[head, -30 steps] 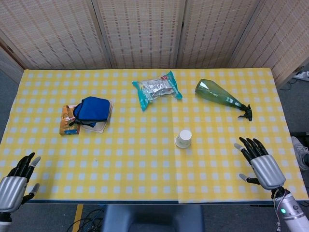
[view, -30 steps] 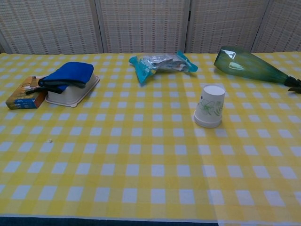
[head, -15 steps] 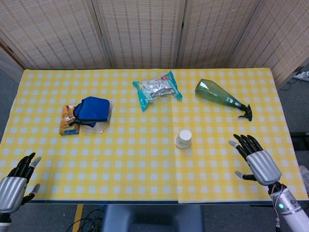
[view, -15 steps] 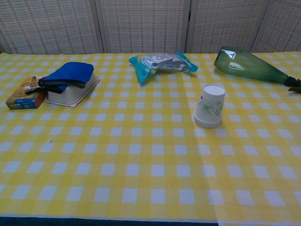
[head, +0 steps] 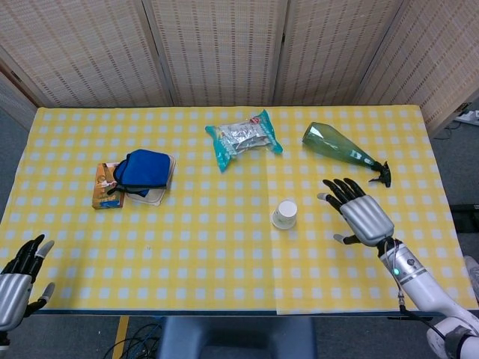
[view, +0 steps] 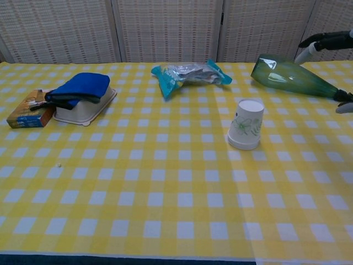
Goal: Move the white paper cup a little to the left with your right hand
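Note:
The white paper cup (head: 284, 214) (view: 246, 125) stands upside down on the yellow checked cloth, right of the table's middle. My right hand (head: 358, 212) hovers a short way to the right of the cup, fingers spread apart, holding nothing and not touching it. In the chest view only its fingertips (view: 325, 41) show at the right edge. My left hand (head: 16, 277) rests at the near left corner of the table, fingers apart and empty.
A green glass bottle (head: 343, 150) lies on its side behind my right hand. A teal snack packet (head: 243, 137) lies at the back centre. A blue cloth (head: 142, 169) on a white tray and a small box (head: 104, 187) sit at the left.
My right hand has moved up and to the left, from the near right edge toward the cup. The left hand has barely moved. The cup has not moved.

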